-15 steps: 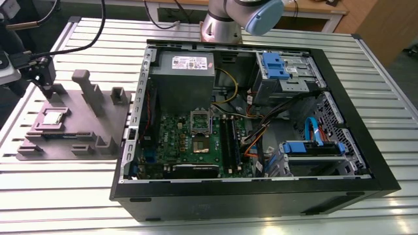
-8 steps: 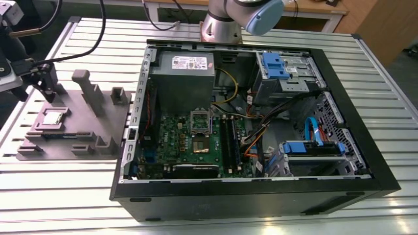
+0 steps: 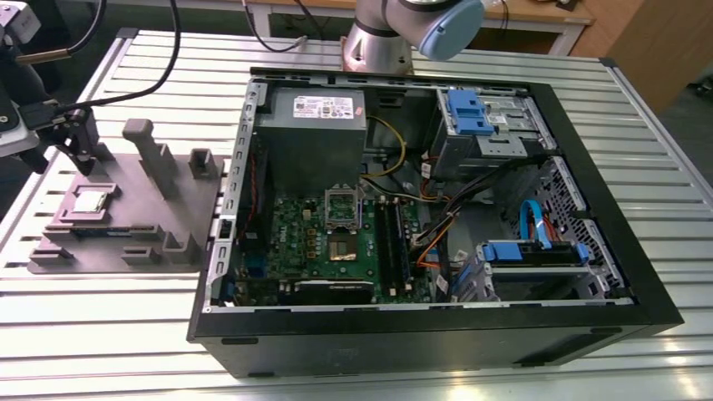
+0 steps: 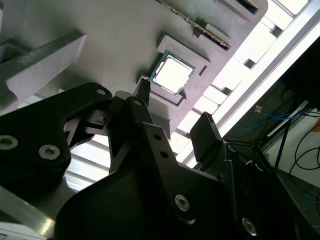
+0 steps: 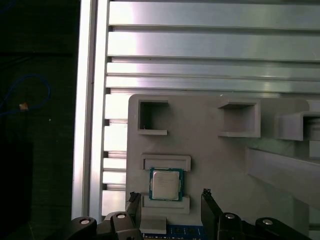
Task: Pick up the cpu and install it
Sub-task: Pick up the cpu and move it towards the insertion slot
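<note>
The cpu (image 3: 89,200) (image 4: 172,75) (image 5: 166,184), a small square chip with a silver-grey top, lies flat in a pocket of the grey holder block (image 3: 123,213) on the exterior view's left. My gripper (image 3: 62,159) (image 4: 175,112) (image 5: 169,196) hovers above that block, a little off the chip. It is open and holds nothing. Its two black fingertips (image 5: 132,198) stand wide apart, one to each side of the cpu's pocket. The open computer case (image 3: 446,334) holds the green motherboard (image 3: 334,251), whose metal-framed socket (image 3: 343,203) sits near its middle.
A narrow memory stick (image 3: 106,227) lies in the same block, next to grey upright posts (image 3: 150,154). Inside the case are a grey power supply (image 3: 312,125), blue drive cages (image 3: 479,113) and loose cables. The arm's base (image 3: 385,42) stands behind the case on the slatted aluminium table (image 3: 112,334).
</note>
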Robot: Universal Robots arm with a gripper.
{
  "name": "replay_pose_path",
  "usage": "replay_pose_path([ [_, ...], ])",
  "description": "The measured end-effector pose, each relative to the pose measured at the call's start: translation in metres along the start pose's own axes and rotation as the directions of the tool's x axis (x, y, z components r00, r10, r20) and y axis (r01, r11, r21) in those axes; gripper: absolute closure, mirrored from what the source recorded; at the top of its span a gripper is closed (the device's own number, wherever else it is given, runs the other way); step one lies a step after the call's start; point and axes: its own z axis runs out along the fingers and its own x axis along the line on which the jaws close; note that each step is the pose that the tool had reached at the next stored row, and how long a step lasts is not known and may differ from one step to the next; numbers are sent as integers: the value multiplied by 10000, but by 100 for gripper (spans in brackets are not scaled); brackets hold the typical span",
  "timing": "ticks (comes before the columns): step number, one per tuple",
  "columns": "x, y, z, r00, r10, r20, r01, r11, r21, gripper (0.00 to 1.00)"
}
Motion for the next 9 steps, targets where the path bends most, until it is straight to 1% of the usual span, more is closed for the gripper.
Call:
replay_pose_path([
  [5,0,0,6,10000,0,4,0,10000,-2,41],
  [9,-1,-3,68,9999,160,6,-160,9999,-3,41],
])
